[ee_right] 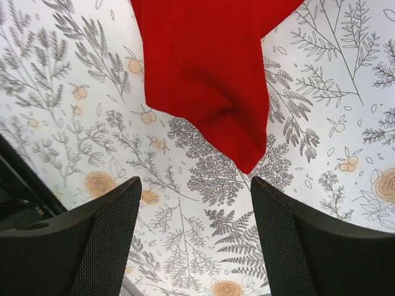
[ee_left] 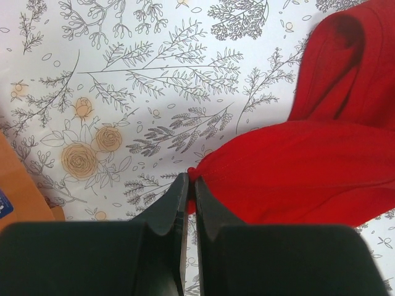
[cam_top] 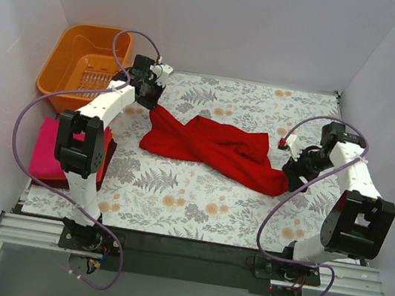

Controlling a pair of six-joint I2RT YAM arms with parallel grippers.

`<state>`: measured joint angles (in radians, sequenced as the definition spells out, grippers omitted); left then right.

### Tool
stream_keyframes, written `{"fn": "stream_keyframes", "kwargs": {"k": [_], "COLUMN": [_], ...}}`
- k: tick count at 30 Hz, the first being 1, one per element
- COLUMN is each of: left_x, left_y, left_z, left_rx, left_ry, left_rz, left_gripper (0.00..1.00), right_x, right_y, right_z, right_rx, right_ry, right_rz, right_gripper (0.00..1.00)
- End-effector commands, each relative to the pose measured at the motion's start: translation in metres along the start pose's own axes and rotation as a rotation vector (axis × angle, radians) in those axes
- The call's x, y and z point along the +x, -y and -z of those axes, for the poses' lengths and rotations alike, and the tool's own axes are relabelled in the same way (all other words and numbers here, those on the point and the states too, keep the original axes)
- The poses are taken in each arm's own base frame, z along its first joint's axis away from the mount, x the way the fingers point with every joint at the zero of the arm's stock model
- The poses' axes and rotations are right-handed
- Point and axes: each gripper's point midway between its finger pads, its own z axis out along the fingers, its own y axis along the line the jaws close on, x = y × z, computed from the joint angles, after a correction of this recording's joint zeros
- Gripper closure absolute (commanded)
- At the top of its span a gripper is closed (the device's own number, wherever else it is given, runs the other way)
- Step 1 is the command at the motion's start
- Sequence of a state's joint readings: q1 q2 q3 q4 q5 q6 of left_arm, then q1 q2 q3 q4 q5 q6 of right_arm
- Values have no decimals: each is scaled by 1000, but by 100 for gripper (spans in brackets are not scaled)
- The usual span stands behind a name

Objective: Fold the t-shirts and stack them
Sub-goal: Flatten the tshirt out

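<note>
I have my left gripper (ee_left: 190, 182) clamped on a hem corner of the red t-shirt (cam_top: 213, 147), up near the far-left corner of the worktop, just beside the orange basket (cam_top: 62, 51). Fingers are pressed together with red cloth pinched at the tips. My read is that this pins one end so the cloth can be drawn out flat.

My right gripper (ee_right: 194, 185) sits towards the right edge, fingers spread wide, holding nothing. A pointed fold of the shirt hangs just ahead of the gap, not yet between the fingers. It looks lined up to take that end.

The shirt lies on the floral cloth (cam_top: 265, 102) mid-worktop, bunched and twisted like a rope, not spread. Its long axis runs across the worktop's width, slanting from the far-left end at my left gripper down to the near-right end by my right one. I can't tell which end is collar and which is hem, nor make out the sleeves.

A magenta-pink shirt (cam_top: 45, 150) lies folded at the left edge, partly under the left arm. I take that as the stack spot
</note>
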<state>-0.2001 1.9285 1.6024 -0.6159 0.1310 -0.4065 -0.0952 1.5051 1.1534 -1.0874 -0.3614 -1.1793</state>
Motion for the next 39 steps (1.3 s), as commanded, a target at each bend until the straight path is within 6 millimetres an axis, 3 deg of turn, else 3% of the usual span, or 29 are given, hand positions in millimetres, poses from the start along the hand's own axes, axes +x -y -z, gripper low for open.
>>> {"fn": "stream_keyframes", "kwargs": {"k": [1,2,7,13,18,23,25,26,28,29,31,33,35,37,39], "left_x": [-22,-22,-20,-19,-16,-12,-11,-12,-12,-12,-15,-23,-50,-76,-114], "left_y": [-8,-8,-8,-8,-8,-7,-7,-6,-6,-5,-4,-8,-13,-22,-38], "left_z": [13,13,9,8,5,5,5,6,6,7,10,17,36,57,92], "left_rx": [-23,-19,-16,-19,-16,-17,-16,-15,-17,-13,-8,-7,4,30,-2], "left_ry": [51,49,37,30,17,1,-1,0,0,-1,10,36,119,216,356], "left_rz": [-24,-24,-24,-20,-8,5,8,10,22,28,54,80,120,148,155], "left_gripper": [100,100,100,100,100,100,100,100,100,100,100,100,100,100,100], "right_x": [-4,-7,-1,-3,8,13,17,17,16,15,12,6,-2,-20,-37], "right_y": [-12,-3,14,20,38,40,44,43,42,42,45,56,69,92,106], "right_z": [13,20,14,-1,-26,-45,-50,-52,-52,-51,-44,-28,-9,31,68], "right_rx": [-126,-121,-216,-273,-239,-253,-228,-230,-233,-231,-205,-140,-68,71,194], "right_ry": [72,90,170,206,196,175,160,155,158,163,165,167,176,211,246], "right_rz": [-152,-192,-440,-507,-505,-494,-470,-469,-464,-460,-438,-408,-385,-328,-284], "right_gripper": [23,23,25,27,28,34,39,49,61,77,98,99,99,99,99]}}
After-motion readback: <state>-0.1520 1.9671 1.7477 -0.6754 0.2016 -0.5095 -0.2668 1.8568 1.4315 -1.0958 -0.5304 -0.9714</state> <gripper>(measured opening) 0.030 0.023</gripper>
